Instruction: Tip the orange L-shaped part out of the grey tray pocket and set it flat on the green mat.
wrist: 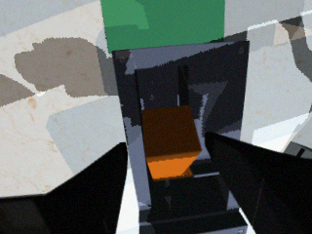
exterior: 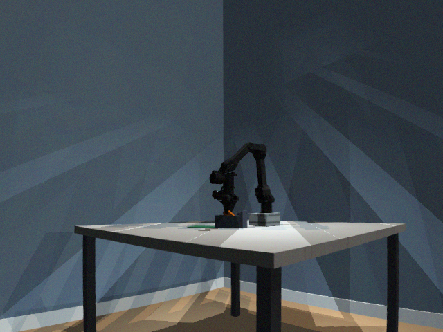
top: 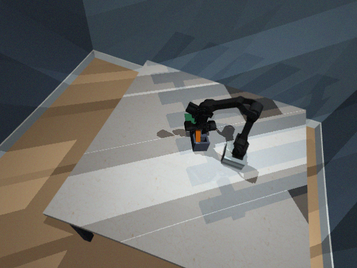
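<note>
The orange part (top: 198, 135) (exterior: 230, 213) (wrist: 171, 131) is tilted in the grey tray (top: 201, 147) (exterior: 226, 221) (wrist: 221, 60). Its end toward the mat is raised above the tray, and its L-shaped end is low in the pocket, mostly hidden in the wrist view. My gripper (exterior: 228, 213) (wrist: 166, 142) is open and points down over the tray. In the wrist view its fingers stand on either side of the raised end, with gaps on both sides. The green mat (top: 188, 117) (exterior: 201, 226) (wrist: 166, 29) lies flat beside the tray.
The arm's pale base block (top: 232, 162) (exterior: 264, 218) stands on the table (top: 129, 184) (exterior: 257, 241) near the tray. The tray's walls rise around the pocket, close below the fingers. Shadows and bright bands cross the table.
</note>
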